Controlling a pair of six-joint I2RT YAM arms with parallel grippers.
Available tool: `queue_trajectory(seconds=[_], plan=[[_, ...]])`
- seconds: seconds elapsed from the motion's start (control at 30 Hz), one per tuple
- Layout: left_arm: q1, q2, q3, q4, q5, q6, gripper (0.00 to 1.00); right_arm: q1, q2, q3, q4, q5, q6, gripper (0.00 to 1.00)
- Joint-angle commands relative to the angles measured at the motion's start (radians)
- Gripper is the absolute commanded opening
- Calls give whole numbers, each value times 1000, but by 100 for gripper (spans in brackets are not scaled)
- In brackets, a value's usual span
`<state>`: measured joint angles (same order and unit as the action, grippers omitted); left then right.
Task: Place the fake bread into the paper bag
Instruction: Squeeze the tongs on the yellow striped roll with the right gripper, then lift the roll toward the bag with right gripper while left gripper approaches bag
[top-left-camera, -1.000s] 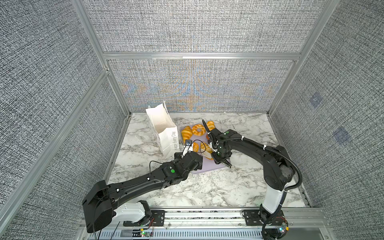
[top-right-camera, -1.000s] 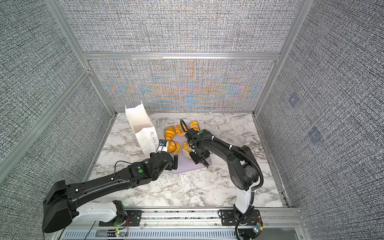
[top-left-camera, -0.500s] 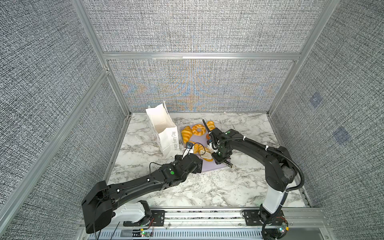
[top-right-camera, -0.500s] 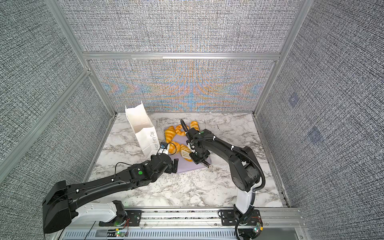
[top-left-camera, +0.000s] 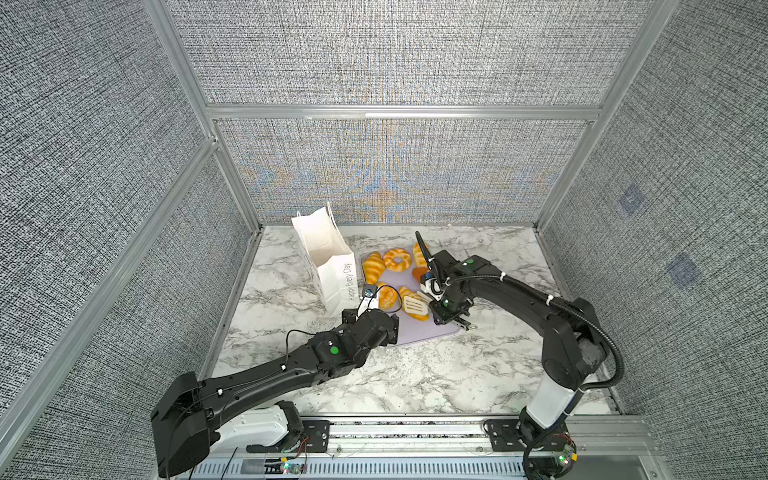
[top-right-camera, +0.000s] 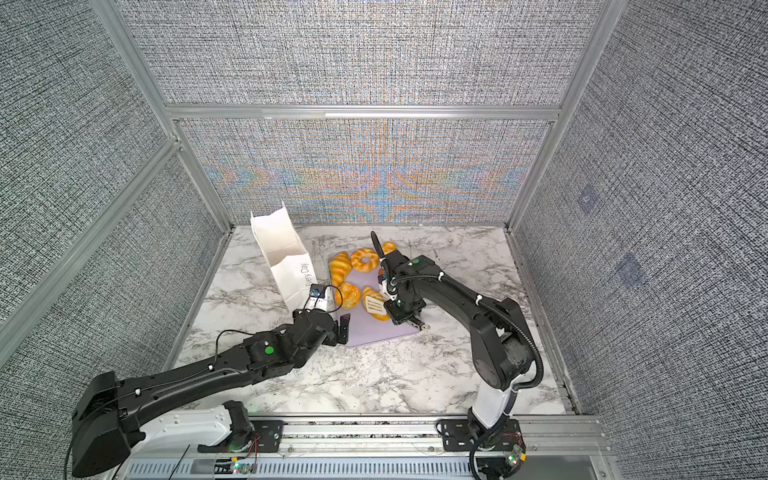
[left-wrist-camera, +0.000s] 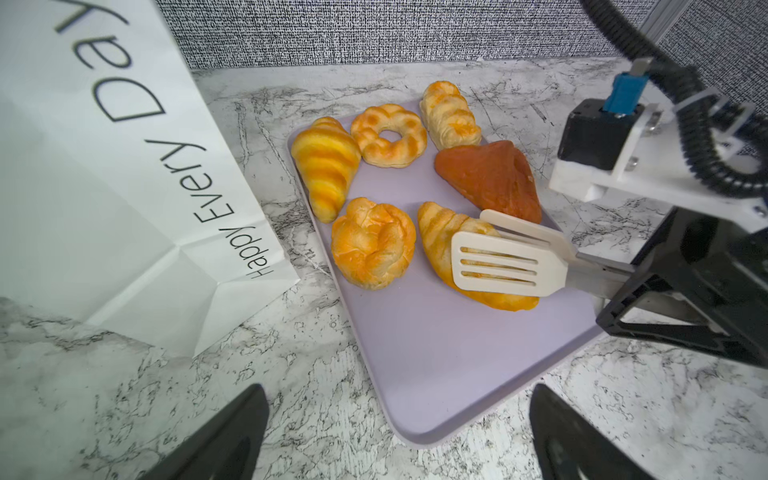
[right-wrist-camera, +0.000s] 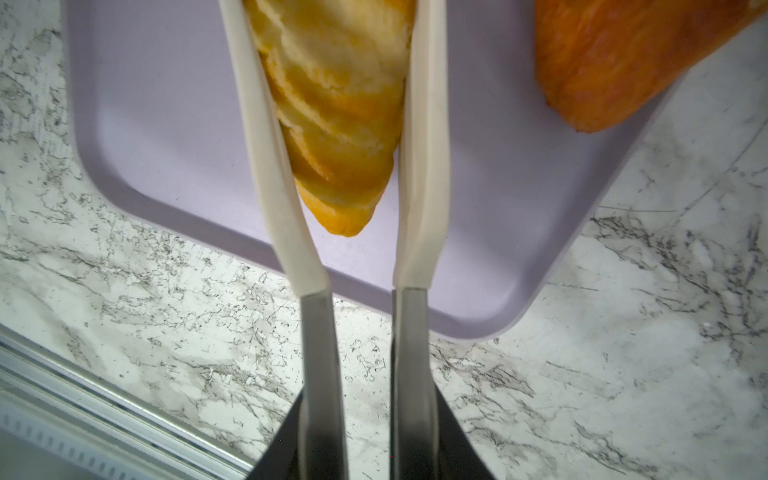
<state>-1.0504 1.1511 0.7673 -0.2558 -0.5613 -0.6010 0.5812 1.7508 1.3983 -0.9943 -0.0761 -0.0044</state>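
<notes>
Up close, we'd say the fake bread (left-wrist-camera: 374, 243) has a moulded, painted-looking skin with a light sheen: the flaky ridges catch the light, but it's nothing mirror-glossy. The paper bag (left-wrist-camera: 104, 208) is plain matt white paper with sharp creases. The lavender tray (left-wrist-camera: 436, 353) looks to us like smooth matt plastic. The tongs (left-wrist-camera: 548, 270) have cream matt plastic heads on brushed metal shanks. Our bench (left-wrist-camera: 311, 374) has a marble-look top, smooth and faintly shiny. The walls (top-left-camera: 374, 62) are coarse grey woven cloth in satin aluminium framing (top-left-camera: 399, 112) — and the arm shells (top-left-camera: 257, 380) look like matt black plastic.
</notes>
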Motion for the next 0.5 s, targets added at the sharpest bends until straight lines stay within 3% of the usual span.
queue_trajectory(seconds=[0.0, 0.47], plan=[[0, -11, 6, 14, -30, 19, 99, -11, -29, -5, 3, -24, -8, 33], [1, -90, 58, -18, -54, 114, 99, -26, -141, 54, 36, -136, -37, 34]])
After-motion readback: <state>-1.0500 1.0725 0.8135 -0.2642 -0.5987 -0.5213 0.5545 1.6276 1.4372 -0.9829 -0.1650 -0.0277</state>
